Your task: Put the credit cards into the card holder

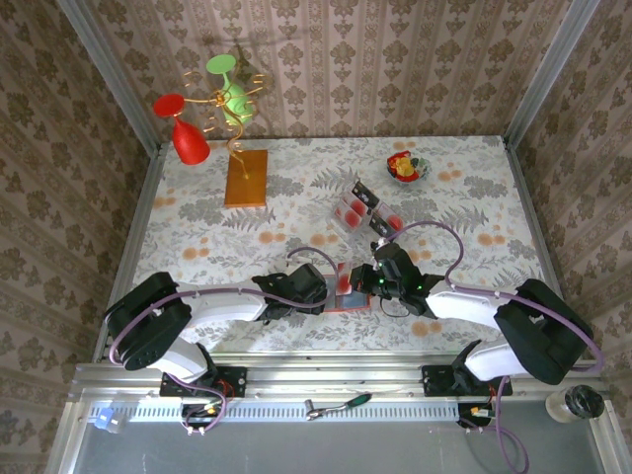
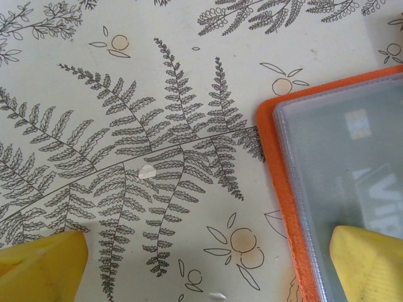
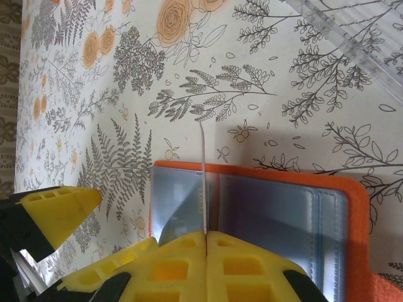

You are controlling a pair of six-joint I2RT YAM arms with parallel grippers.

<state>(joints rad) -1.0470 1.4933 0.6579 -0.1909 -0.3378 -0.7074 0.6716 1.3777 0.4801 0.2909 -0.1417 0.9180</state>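
Note:
The orange card holder (image 1: 348,292) lies open on the table between my two grippers, its grey-blue sleeves (image 3: 277,220) facing up. My right gripper (image 3: 206,234) is shut on a credit card (image 3: 203,176), held on edge and upright above the holder's fold. My left gripper (image 2: 204,270) is open, one yellow finger (image 2: 368,264) resting on the holder's clear sleeve (image 2: 340,163) and the other finger (image 2: 41,264) over the bare tablecloth. Through that sleeve I see a card with pale lettering. More red-and-white credit cards (image 1: 352,209) stand in a clear tray farther back.
The clear plastic tray (image 1: 366,203) stands behind the holder, with a small bowl of colourful pieces (image 1: 407,168) at the back right. A wooden board (image 1: 246,179) carrying a wire stand with red and green glasses sits at the back left. Patterned walls enclose the table.

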